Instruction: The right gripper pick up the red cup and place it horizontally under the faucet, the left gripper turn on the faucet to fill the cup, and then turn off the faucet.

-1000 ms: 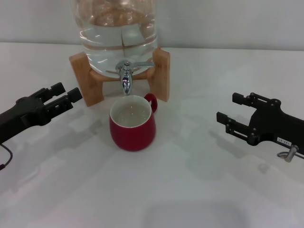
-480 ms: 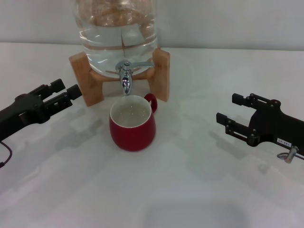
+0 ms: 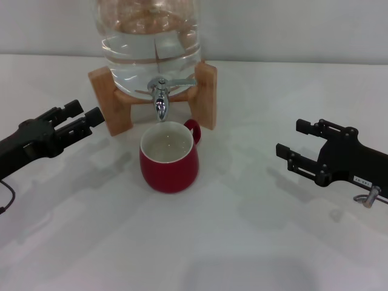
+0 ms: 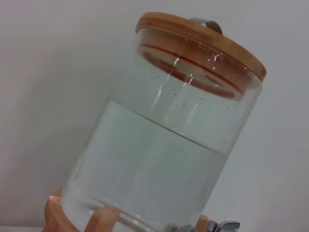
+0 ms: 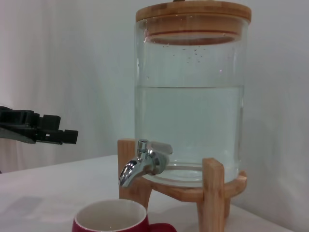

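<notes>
Red cup (image 3: pixel 169 156) stands upright on the white table (image 3: pixel 242 242), in the middle of the surface toward its far edge, directly beneath the spout of the faucet (image 3: pixel 160 97). I can see its off-white inside, and its loop handle points toward the far right, close to the wooden stand (image 3: pixel 205 94). Chrome on the faucet shows clearly from my right wrist view, with the lever lying out sideways and the spout turned down over the cup's rim, not touching it. That faucet is fitted low on the clear water jar (image 5: pixel 190 104), which sits in the wooden stand by the far edge and carries a wooden lid (image 5: pixel 193 12); the water reaches a little over halfway up.

I have the left gripper (image 3: pixel 77 121) hovering above the left side of the table, just beside the stand's left leg, fingers parted and gripping nothing. My right gripper (image 3: pixel 300 145) hangs over the right side, well apart from the cup, its fingers likewise spread and empty.
</notes>
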Robot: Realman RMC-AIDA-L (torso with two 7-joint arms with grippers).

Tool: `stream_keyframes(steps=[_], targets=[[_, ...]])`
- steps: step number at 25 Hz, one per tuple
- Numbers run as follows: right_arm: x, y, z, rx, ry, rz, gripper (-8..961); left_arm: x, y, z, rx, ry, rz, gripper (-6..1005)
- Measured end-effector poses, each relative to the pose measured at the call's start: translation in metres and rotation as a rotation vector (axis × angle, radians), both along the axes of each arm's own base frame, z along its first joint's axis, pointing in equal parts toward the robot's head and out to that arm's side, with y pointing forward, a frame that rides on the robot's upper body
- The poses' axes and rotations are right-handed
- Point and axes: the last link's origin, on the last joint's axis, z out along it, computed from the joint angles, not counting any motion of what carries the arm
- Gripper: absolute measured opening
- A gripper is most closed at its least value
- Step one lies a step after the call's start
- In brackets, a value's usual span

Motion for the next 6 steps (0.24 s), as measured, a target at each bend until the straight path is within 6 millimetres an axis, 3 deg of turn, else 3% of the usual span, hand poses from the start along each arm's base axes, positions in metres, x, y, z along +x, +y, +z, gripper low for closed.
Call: stream_keyframes(steps=[6], targets=[[-0.0006,0.0002,0.0002,0.001,0.001,0.001,632,-0.0006,-0.0006,0.0001,0.001,-0.001,0.002,815]])
